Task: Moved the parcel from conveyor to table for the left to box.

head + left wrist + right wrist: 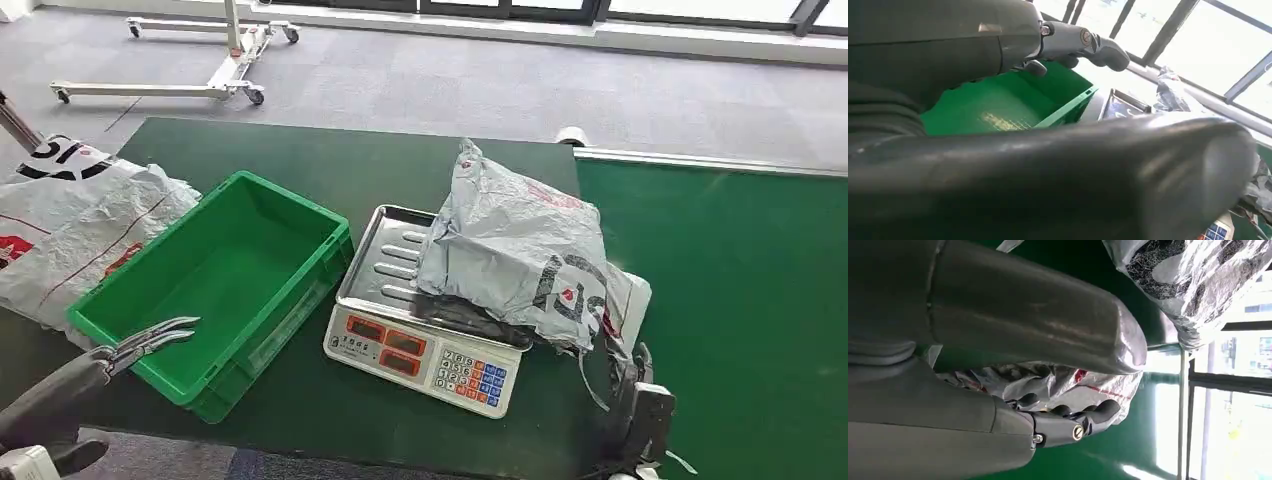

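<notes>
Grey parcel (520, 255) lies on the scale (400, 300), just right of the green box (215, 285). Left hand (95, 375) hovers at the box's near edge, fingers extended, holding nothing. Right hand (640, 405) sits beside the parcel's near corner; grip cannot be told.

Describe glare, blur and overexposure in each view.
Head view: sharp and evenly lit, with a soft sheen on the parcel. Left wrist view: windows blown out, the near thumb blurred. Right wrist view: windows overexposed, bright glare on the belt.
</notes>
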`<action>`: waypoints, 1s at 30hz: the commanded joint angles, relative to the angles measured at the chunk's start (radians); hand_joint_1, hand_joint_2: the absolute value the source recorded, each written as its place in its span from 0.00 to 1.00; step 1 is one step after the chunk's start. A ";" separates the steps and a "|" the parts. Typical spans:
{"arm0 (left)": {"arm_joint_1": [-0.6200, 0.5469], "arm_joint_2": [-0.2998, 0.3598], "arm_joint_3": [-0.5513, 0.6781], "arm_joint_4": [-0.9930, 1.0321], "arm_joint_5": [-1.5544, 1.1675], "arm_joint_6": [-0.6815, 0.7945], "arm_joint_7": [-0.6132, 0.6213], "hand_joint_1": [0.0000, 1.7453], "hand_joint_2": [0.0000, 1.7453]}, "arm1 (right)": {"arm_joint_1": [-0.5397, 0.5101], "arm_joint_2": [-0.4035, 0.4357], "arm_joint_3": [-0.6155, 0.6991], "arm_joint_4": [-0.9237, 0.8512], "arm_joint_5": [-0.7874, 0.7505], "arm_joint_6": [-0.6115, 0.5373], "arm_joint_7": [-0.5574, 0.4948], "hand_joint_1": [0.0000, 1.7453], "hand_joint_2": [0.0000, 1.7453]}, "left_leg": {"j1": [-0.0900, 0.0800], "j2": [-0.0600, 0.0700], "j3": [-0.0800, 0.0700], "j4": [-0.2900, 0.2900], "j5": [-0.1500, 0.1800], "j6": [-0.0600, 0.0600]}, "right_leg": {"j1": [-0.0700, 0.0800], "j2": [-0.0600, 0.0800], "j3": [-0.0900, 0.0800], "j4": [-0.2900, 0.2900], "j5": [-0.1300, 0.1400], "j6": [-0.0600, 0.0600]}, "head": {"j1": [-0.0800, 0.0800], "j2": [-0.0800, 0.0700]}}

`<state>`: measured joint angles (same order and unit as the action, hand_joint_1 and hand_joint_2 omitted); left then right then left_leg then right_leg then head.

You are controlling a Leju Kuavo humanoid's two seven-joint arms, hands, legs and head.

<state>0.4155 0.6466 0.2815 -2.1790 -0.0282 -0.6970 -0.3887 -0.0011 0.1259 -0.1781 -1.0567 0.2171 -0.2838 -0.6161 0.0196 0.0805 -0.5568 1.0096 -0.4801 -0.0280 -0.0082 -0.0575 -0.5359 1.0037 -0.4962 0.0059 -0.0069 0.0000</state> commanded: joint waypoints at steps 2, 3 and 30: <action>-0.020 -0.053 0.015 0.034 -0.004 -0.004 0.001 0.00 0.00 | -0.024 0.013 -0.020 0.075 -0.005 0.001 0.007 0.00 0.00 | -0.001 -0.006 -0.004 -0.002 0.003 0.002 | -0.001 0.004 -0.004 -0.002 0.003 0.000 | 0.000 0.000; -0.020 -0.053 0.015 0.034 -0.004 -0.004 0.001 0.00 0.00 | -0.024 0.013 -0.020 0.075 -0.005 0.001 0.007 0.00 0.00 | -0.001 -0.004 -0.003 -0.002 0.002 0.001 | 0.000 0.004 -0.003 -0.001 0.002 0.000 | 0.000 0.000; -0.020 -0.053 0.015 0.034 -0.004 -0.004 0.001 0.00 0.00 | -0.024 0.013 -0.020 0.075 -0.005 0.001 0.007 0.00 0.00 | -0.001 -0.004 -0.003 -0.002 0.002 0.002 | -0.001 0.004 -0.003 -0.001 0.002 0.000 | 0.000 0.000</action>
<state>0.4155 0.6455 0.2815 -2.1790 -0.0282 -0.6970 -0.3887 -0.0013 0.1259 -0.1781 -1.0567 0.2171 -0.2838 -0.6161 0.0196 0.0805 -0.5569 1.0096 -0.4801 -0.0280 -0.0082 -0.0575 -0.5360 1.0038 -0.4963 0.0058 -0.0069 0.0000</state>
